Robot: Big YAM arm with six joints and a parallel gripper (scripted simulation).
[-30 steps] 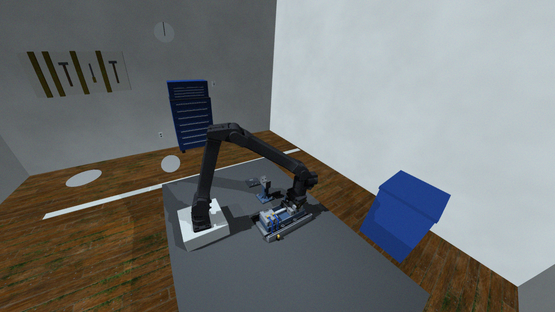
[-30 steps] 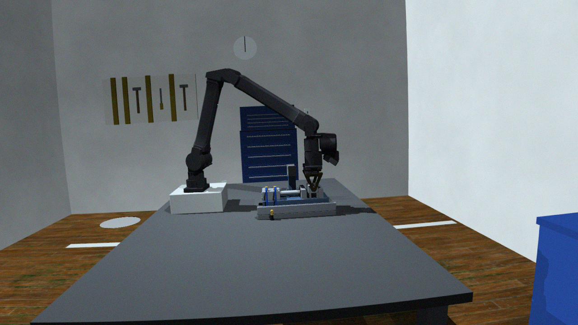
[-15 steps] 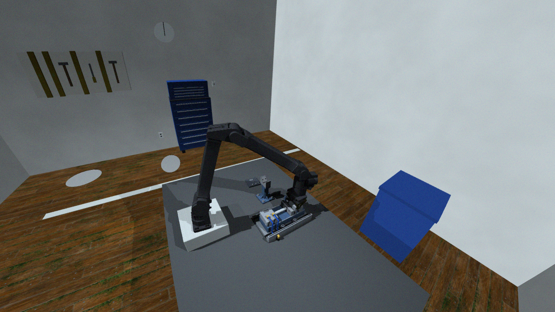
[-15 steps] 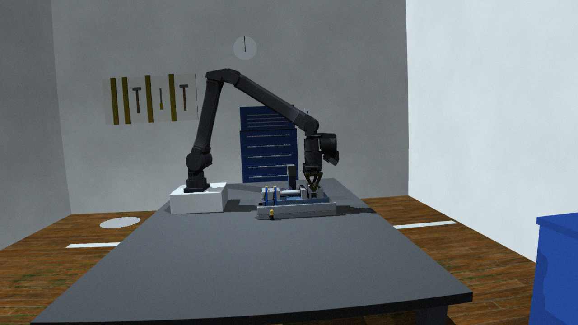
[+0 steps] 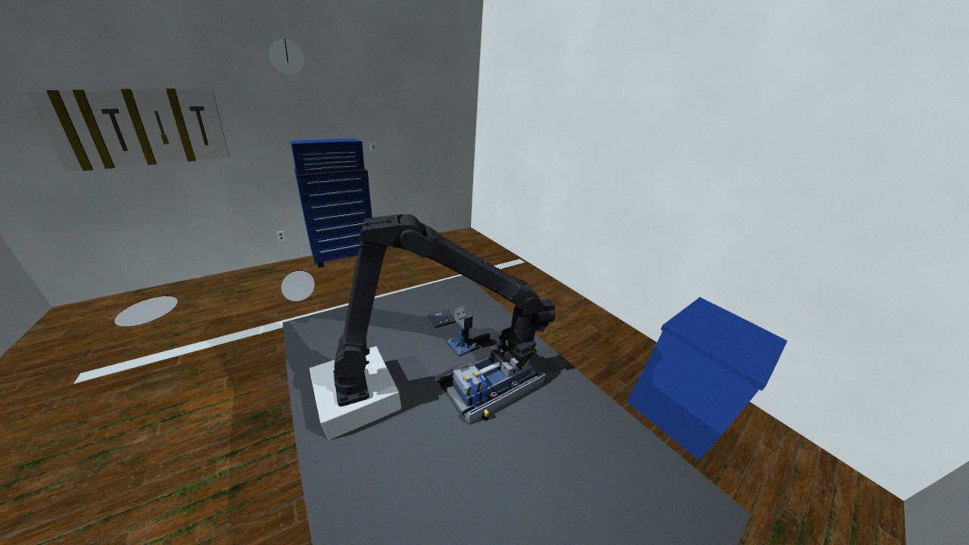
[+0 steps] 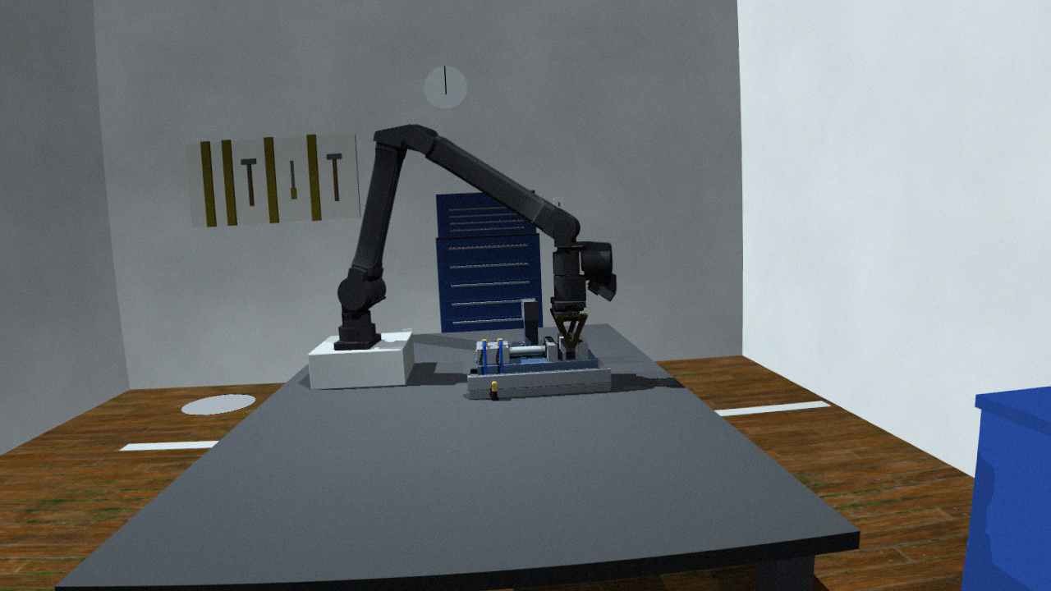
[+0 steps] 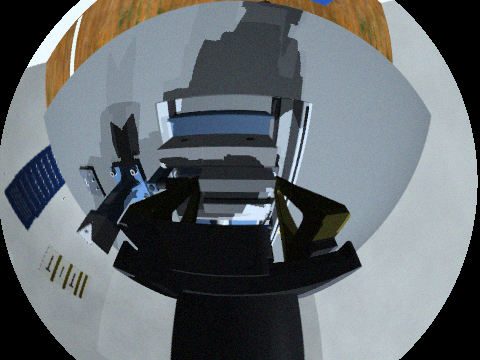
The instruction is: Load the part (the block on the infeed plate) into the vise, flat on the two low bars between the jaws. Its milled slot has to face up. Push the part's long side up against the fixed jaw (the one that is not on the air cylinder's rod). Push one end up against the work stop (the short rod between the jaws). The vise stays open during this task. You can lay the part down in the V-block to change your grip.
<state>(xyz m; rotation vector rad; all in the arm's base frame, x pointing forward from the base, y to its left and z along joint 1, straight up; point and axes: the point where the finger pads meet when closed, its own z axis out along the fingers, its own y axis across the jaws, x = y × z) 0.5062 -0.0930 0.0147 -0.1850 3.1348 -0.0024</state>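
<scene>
One part, taken to be the grey metal block (image 7: 237, 185) between the fingers in the wrist view, lies low inside the vise; its edges merge with shadow and vise metal, so the reading is tentative. Long axis: judged to run crosswise from finger to finger, parallel to the fixed vise face. Slot direction and seating on the two low bars: cannot tell. Jaws of the black gripper (image 5: 518, 365) (image 6: 570, 356) (image 7: 237, 182): open, standing one toward each end of the block, tips down in the vise, nothing clamped. Arm comes in from above, wrist upright. Next outward, on the side away from the robot's base, stands the light grey fixed vise face (image 6: 583, 350) (image 7: 220, 152); any gap to the block is unreadable. On the base side sits the grey moving vise block (image 5: 508, 366) (image 6: 550, 348), on its pale cylinder rod (image 5: 487, 369) (image 6: 526, 350), apart from the fixed face. Working relation: seating calls for a push away from the base, square to the long axis, then one along it to the work stop, which I cannot pick out with certainty. Risk, judged: an off-centre push could skew the block. Further out on the grey tabletop (image 5: 474, 474) (image 6: 477, 455) (image 7: 350, 125): the dark post on a blue foot (image 5: 468, 325) (image 6: 530, 323) (image 7: 112, 205), well beside the vise.
</scene>
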